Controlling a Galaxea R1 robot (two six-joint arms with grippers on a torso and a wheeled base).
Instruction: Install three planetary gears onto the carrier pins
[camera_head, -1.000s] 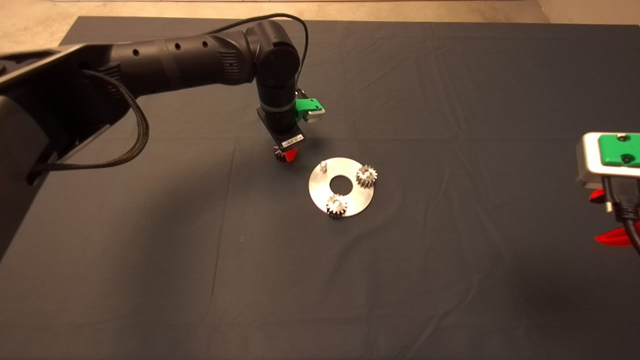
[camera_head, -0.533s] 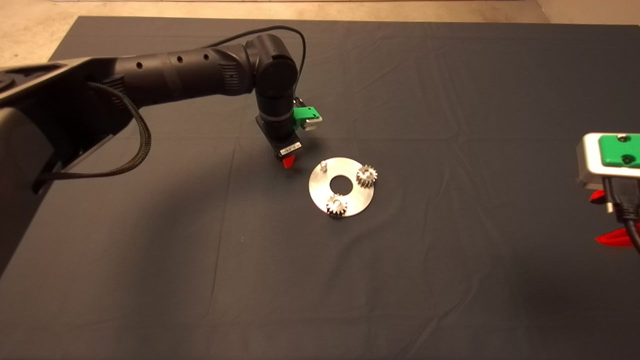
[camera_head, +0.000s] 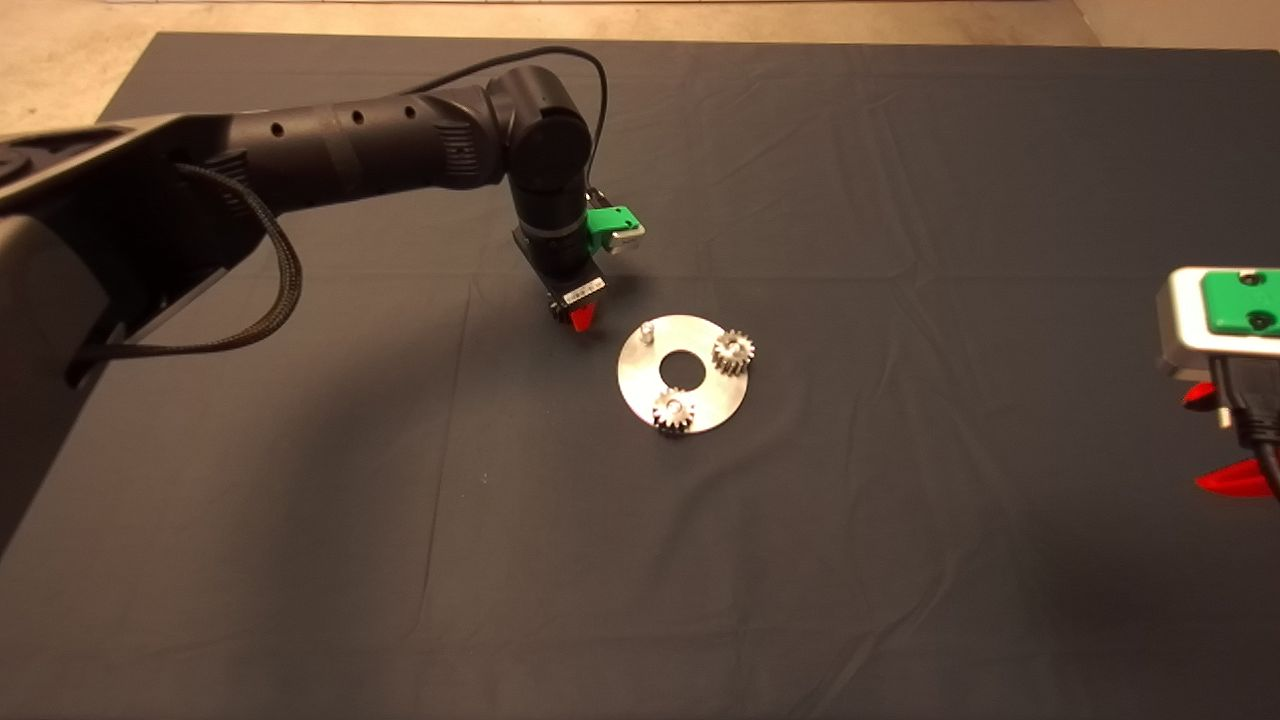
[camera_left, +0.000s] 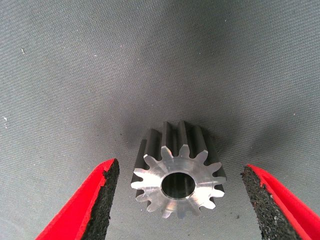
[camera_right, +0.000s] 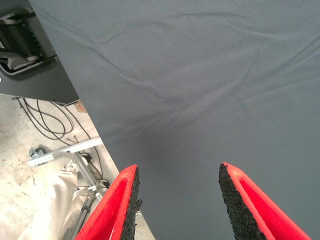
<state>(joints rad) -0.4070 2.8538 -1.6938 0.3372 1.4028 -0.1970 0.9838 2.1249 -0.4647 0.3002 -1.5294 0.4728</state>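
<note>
A flat silver disc lies mid-mat with two planetary gears seated on carrier pins. The pin nearest my left arm stands bare. My left gripper points straight down at the mat just left of the disc. In the left wrist view a third gear lies flat on the mat between the red fingers, with a gap on each side; this gripper is open. In the head view the gripper hides that gear. My right gripper waits open at the mat's right edge.
The dark mat is wrinkled around the disc. In the right wrist view the mat's edge, cables and floor clutter show beyond the open right gripper.
My left gripper has come down over the loose gear, which showed beside the fingertips a second ago and is now covered in the head view. The right arm has hardly moved.
</note>
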